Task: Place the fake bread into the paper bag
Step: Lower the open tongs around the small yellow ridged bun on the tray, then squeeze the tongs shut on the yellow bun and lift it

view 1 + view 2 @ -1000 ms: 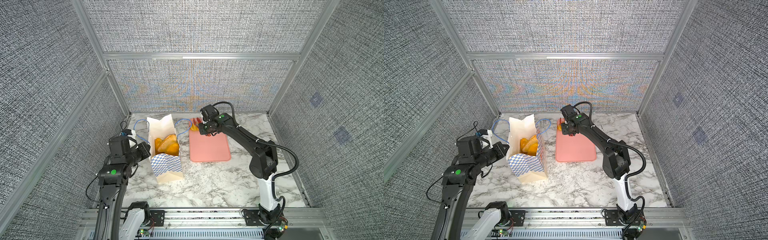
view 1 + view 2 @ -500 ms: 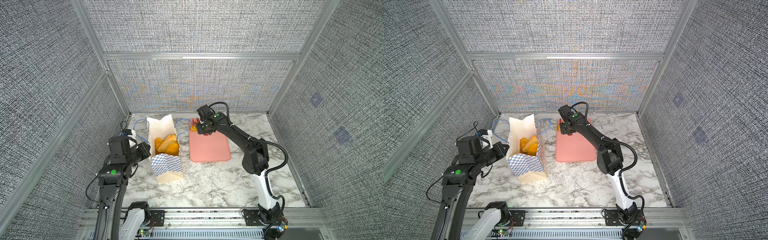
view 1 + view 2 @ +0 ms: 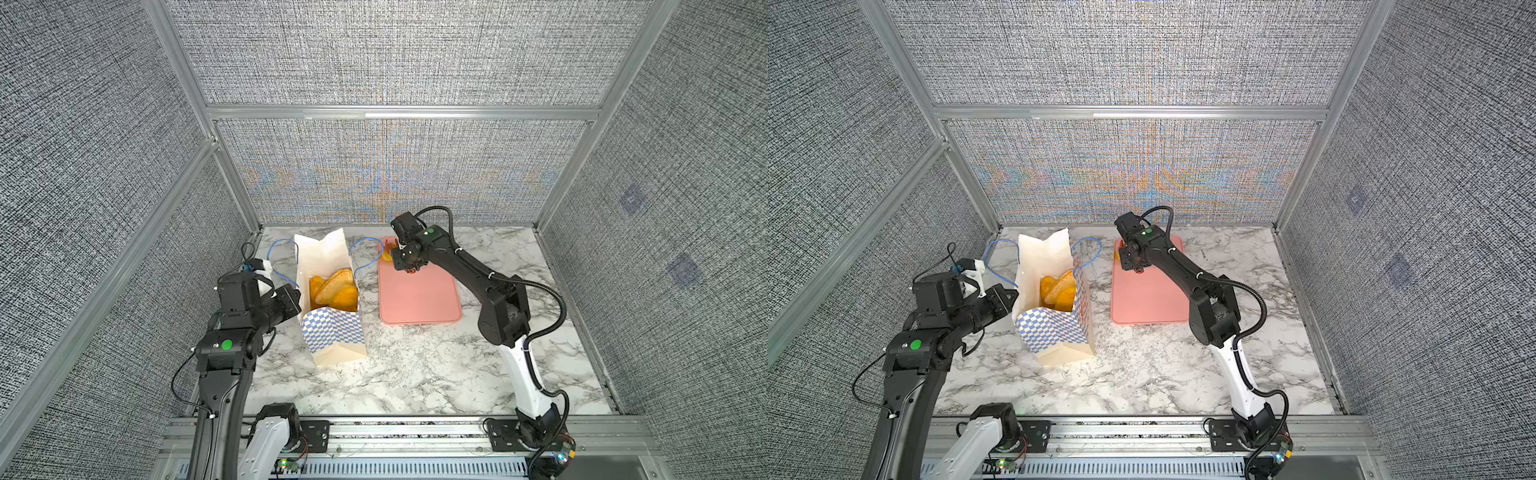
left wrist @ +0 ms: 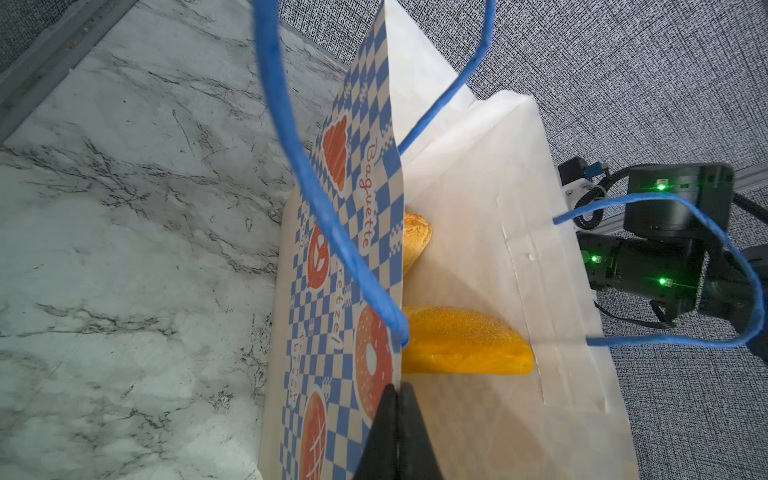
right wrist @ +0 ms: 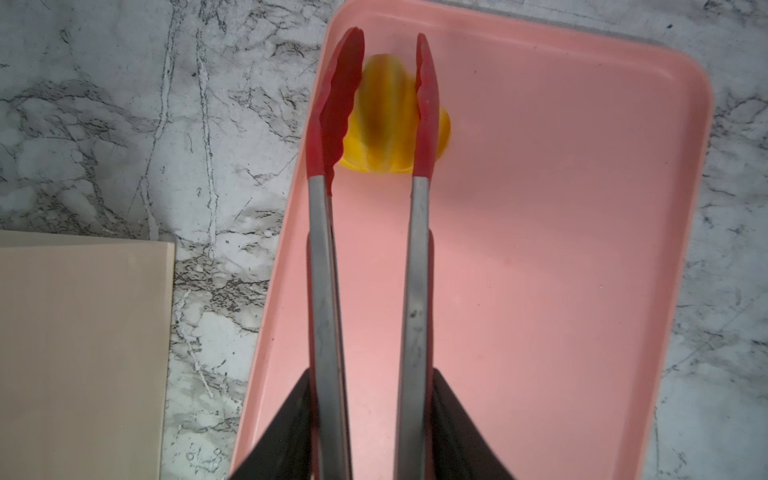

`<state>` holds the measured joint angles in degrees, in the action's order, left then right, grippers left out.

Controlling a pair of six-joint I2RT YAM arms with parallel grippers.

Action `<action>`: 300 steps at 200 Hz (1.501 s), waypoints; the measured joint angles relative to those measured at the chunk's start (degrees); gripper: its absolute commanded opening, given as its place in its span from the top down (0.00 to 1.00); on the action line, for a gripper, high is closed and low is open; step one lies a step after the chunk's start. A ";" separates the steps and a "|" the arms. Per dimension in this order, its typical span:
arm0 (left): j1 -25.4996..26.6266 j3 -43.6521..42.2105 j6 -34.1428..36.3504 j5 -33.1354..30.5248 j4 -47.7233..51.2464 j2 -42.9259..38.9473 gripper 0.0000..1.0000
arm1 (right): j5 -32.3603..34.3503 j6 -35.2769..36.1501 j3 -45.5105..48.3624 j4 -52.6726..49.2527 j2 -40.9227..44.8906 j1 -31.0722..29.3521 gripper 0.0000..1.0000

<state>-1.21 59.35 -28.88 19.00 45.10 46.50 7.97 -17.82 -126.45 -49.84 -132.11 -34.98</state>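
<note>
While the left gripper [image 4: 397,392] stays pinched shut on the rim of the paper bag [image 3: 332,332], holding its mouth open, we see the right gripper [image 5: 372,399] clasping the handles of the red tongs [image 5: 324,270] over the far corner of the pink tray [image 3: 419,299] on the bag's side. Compared with a second ago, the right arm has drawn its elbow inward and carried the tongs slightly toward that corner; the bag and the left arm have not moved.

The tongs stand partly open. Their red tips [image 5: 426,104] lie on either side of a yellow ridged roll [image 5: 386,120], the only piece left on the tray. We cannot tell whether they touch it, and nothing shows it clamped or lifted. The roll looks blurred in the right wrist view.

The other fake bread [image 3: 334,286] already lies inside the bag, which stands upright on the marble table [image 3: 415,374], just beside the tray.

We judge the task nearly complete, with one piece outstanding. The arm's shift has lined the tongs up for a squeeze. The next move calls for closing on the roll's flanks, lifting, and carrying it over the bag's mouth. A rounded roll may slip from the tips.
</note>
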 measured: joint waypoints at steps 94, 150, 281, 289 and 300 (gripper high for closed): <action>0.00 0.00 0.20 -0.61 0.39 -0.44 0.94 | 1.14 0.02 -1.73 -0.70 -2.78 0.04 0.72; 0.00 0.00 0.17 -0.63 0.39 -0.44 0.94 | 2.10 -0.22 4.48 -0.24 2.12 0.11 0.76; 0.00 0.31 0.15 -0.66 0.66 -0.48 0.94 | 1.33 -1.14 25.77 5.09 20.74 0.11 0.78; 0.00 0.31 0.15 -0.70 0.66 -0.52 0.94 | 1.16 -1.29 27.10 5.53 21.90 0.11 0.78; 0.00 0.31 0.15 -0.85 0.66 -0.61 0.94 | 1.07 -1.51 28.72 5.62 23.47 0.11 0.78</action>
<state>-1.21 59.66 -28.73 18.15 45.76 45.89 9.04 -19.33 -97.73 -44.23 -108.64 -34.87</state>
